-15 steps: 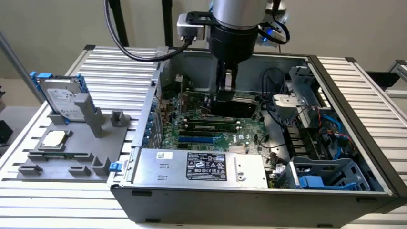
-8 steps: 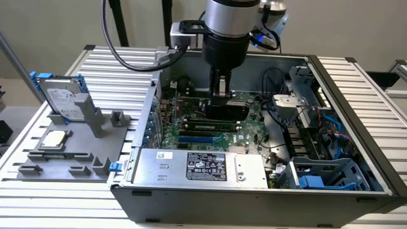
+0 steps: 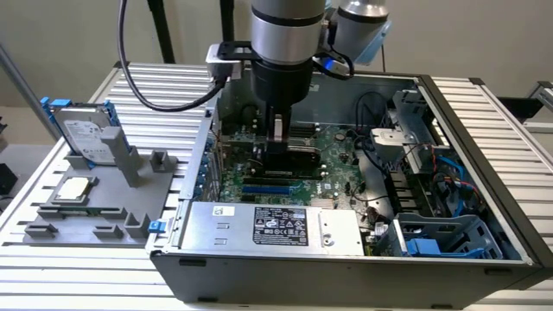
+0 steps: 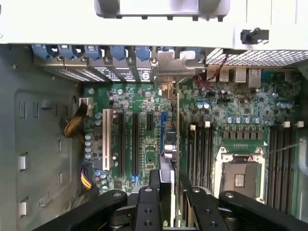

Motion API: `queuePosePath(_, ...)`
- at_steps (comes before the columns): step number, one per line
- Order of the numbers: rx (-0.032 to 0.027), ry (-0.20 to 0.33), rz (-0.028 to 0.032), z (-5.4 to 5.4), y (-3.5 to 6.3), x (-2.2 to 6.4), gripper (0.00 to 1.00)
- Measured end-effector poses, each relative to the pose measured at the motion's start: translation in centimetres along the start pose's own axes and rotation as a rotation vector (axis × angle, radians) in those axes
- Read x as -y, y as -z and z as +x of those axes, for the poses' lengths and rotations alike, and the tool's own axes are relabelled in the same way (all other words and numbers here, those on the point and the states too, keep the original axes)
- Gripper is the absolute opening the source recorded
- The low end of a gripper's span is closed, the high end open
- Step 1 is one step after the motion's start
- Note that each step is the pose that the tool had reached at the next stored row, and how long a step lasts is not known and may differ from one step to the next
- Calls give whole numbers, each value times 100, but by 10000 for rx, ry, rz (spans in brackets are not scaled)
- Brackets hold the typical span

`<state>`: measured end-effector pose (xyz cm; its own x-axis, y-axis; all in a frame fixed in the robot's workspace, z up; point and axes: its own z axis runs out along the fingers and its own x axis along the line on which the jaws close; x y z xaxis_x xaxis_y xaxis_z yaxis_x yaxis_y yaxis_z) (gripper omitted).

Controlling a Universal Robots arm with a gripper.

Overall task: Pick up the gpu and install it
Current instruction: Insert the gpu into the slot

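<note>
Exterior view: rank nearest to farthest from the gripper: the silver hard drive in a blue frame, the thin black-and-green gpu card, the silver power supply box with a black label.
1. gpu card, clamped in the gripper.
2. power supply box, at the case's front.
3. hard drive, outside the case, exterior view's left.

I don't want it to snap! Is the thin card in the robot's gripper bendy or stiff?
Probably stiff: the gpu looks straight, unsagging, in the gripper. Likely fragile too: it's a thin board. Its metal bracket may make one end heavier.
</note>
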<state>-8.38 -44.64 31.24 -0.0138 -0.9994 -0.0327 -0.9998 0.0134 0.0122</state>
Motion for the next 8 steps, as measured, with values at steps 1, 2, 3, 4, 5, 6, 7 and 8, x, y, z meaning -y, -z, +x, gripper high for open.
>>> queuePosePath(1, 0, 0, 6, 20, -17, -2, 0)
queuePosePath(2, 1, 0, 11, 34, -35, -3, 0)
queuePosePath(3, 4, -1, 20, 41, -55, -8, 0)
queuePosePath(4, 4, -1, 26, 43, -72, -10, 0)
queuePosePath(5, 7, -1, 29, 43, -90, -10, 0)
queuePosePath(6, 12, -3, 32, 44, -108, -11, 0)
queuePosePath(7, 16, -13, 34, 45, -125, -14, 0)
queuePosePath(8, 20, -26, 35, 45, -144, -19, 0)
